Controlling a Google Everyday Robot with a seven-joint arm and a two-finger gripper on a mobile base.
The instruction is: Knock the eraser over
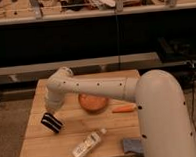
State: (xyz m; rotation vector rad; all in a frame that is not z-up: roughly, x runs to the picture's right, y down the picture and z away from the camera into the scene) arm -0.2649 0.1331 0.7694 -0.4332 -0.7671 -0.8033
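Bottle, bowl and carrot lie near hand above eraser.

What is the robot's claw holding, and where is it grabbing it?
Cannot tell. The claw is right at the top of the black striped eraser, at the left of the table, but whether it has a grip doesn't show.

Wooden table, dark shelving behind

One camera, high behind the arm, looks down on the table, gripper at left.
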